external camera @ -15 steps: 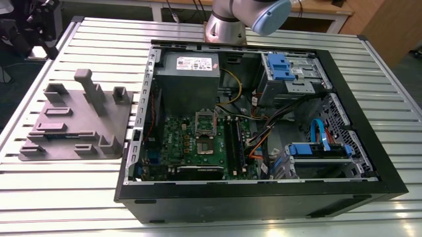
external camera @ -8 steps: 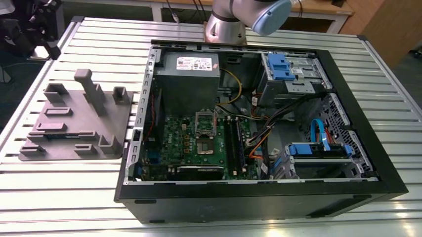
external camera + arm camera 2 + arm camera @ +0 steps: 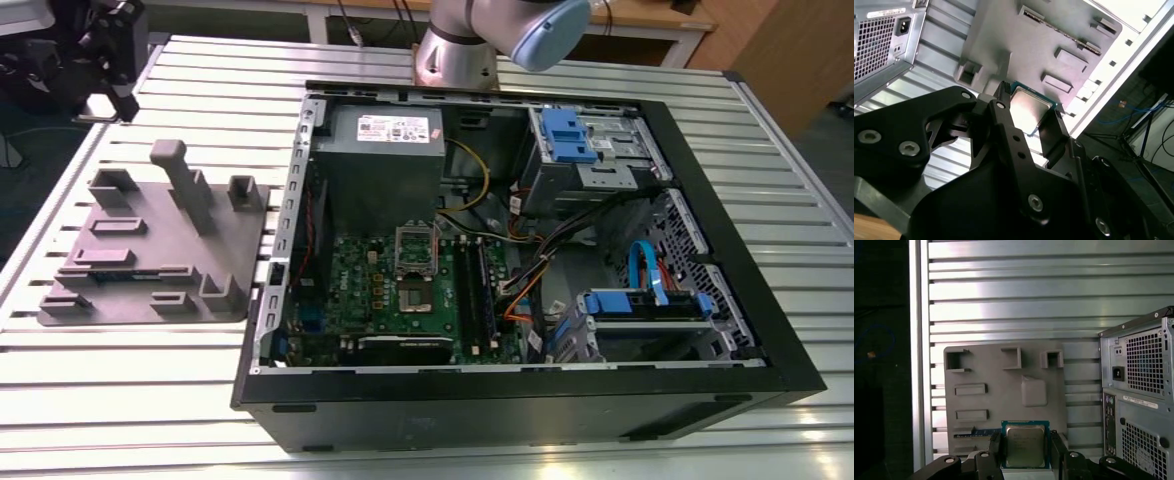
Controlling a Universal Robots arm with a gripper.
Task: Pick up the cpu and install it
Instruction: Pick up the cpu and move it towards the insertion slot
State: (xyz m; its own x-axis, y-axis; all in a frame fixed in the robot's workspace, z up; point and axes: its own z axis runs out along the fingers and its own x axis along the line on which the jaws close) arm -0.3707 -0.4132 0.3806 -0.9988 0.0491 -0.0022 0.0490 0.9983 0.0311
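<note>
Cpu: small square chip with a silvery metal top and a thin blue-green rim. You have it clamped by two opposite edges between the black fingers of the end effector, metal face towards the camera in both wrist views. The edge hold seems chosen to keep the pads off the flat faces and to leave the chip free to be set down level. Grey fixture tray: it lies flat on the slatted metal table, behind the chip and apart from it, so judge the chip lifted clear. A bare square seat on the tray looks the right shape for it. A long narrow green stick rests in a slot of the same tray and is not part of your job. Computer case: it lies on its side just beside the tray with the panel off, which turns the green motherboard upward for access from above. Socket: near the board's middle, well apart from the tray. How its metal frame stands is too small to tell.
</note>
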